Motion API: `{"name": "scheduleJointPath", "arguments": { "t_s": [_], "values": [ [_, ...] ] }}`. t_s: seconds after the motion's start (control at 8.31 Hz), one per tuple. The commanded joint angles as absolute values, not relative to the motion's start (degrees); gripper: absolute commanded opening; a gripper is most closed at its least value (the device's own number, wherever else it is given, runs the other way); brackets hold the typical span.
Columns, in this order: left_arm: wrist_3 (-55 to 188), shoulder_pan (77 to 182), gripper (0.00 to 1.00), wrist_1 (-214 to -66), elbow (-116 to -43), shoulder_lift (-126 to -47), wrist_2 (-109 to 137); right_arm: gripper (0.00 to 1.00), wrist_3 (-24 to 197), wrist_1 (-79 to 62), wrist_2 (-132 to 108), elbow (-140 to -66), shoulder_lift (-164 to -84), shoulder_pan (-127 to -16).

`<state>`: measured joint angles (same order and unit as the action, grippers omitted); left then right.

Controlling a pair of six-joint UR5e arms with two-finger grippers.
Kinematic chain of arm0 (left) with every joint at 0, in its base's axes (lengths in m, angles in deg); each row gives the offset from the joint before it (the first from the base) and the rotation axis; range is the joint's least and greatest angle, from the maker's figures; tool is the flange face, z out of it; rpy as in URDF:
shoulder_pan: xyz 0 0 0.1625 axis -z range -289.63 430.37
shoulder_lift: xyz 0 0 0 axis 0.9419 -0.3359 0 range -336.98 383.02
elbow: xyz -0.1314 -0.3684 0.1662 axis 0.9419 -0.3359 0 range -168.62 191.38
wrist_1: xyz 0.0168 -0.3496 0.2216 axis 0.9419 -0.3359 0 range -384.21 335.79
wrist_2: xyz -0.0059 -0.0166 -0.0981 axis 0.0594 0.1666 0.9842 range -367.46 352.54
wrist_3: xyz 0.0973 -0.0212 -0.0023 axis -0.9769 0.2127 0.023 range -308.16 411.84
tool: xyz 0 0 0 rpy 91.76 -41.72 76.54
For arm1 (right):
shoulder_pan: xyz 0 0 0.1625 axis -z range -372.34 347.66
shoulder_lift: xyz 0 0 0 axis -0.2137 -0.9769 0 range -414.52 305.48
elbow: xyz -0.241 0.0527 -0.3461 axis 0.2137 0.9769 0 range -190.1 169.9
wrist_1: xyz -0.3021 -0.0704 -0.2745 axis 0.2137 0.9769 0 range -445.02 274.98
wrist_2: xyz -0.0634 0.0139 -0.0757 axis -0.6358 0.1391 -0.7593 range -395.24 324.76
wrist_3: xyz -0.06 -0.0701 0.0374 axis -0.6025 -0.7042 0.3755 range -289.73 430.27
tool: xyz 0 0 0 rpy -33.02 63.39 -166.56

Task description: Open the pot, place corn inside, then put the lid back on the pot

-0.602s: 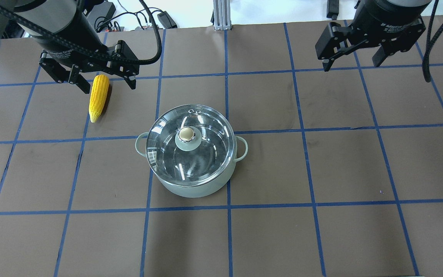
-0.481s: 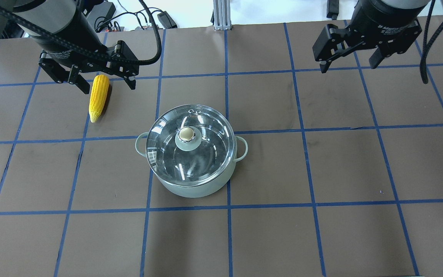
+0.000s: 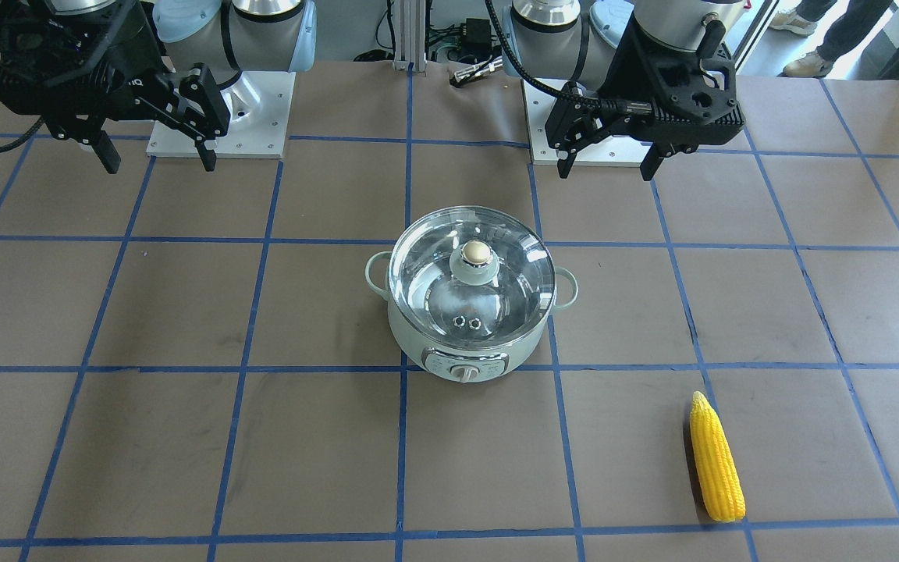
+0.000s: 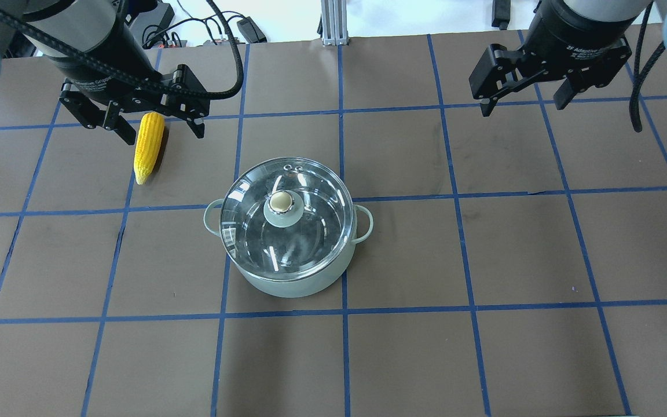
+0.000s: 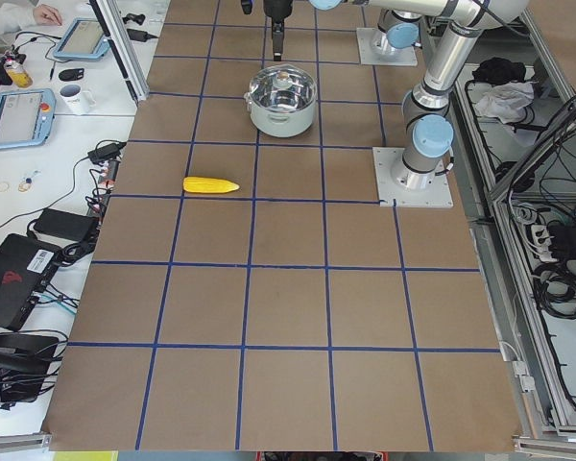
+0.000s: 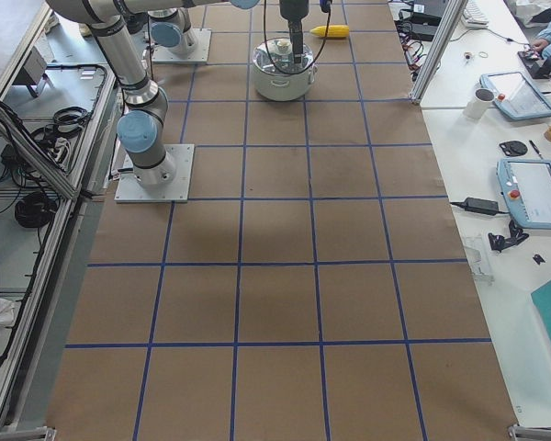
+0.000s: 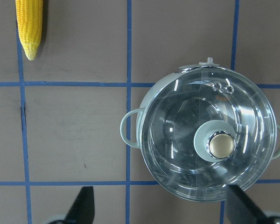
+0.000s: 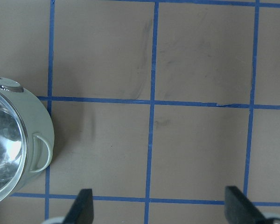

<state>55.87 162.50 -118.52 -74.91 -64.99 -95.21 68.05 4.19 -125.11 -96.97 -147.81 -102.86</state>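
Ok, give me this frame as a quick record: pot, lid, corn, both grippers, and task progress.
pot: on the table, closed
lid: seated on the pot
corn: lying flat on the table to the robot's left of the pot, not touching it
left gripper: open, empty, in the air
right gripper: open, empty, in the air
progress: no step done yet

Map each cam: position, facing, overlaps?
Front-facing: across the table, facing the robot; left claw on view's right.
Overhead: behind shoulders, looking down; right claw on view's right.
Exterior left: table end, left arm near.
Exterior right: opposite end, right arm near.
Left wrist: straight down on pot, lid, corn; fingertips show.
Right wrist: down on table, pot's edge; fingertips show.
All share the pot; only right wrist misses the corn.
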Motion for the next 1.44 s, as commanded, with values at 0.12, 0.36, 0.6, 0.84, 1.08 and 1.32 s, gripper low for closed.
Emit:
{"name": "scheduleJointPath", "arguments": {
  "t_s": [0.12, 0.36, 0.6, 0.84, 1.08, 1.32],
  "values": [
    [50.8, 154.2, 1.0, -114.7, -75.1, -68.5, -95.3, 1.0, 67.1, 4.1, -125.1, -97.2, -147.9, -103.0],
    [38.9, 146.2, 1.0, -113.0, -74.8, -72.3, -95.4, 1.0, 67.8, 4.2, -124.9, -97.1, -147.4, -105.0],
    [37.5, 141.3, 1.0, -110.6, -74.6, -76.4, -95.4, 1.0, 79.2, 9.5, -124.5, -96.3, -142.5, -113.4],
    [35.6, 141.0, 1.0, -99.3, -74.8, -84.5, -97.1, 1.0, 94.6, 22.5, -125.5, -96.0, -132.9, -126.2],
    [35.3, 141.0, 1.0, -92.6, -75.2, -91.9, -97.4, 1.0, 102.9, 28.1, -125.9, -95.7, -127.2, -131.8],
    [33.7, 141.0, 1.0, -84.4, -75.1, -96.8, -97.2, 1.0, 105.2, 30.5, -125.4, -96.0, -124.4, -132.7]
  ]
}}
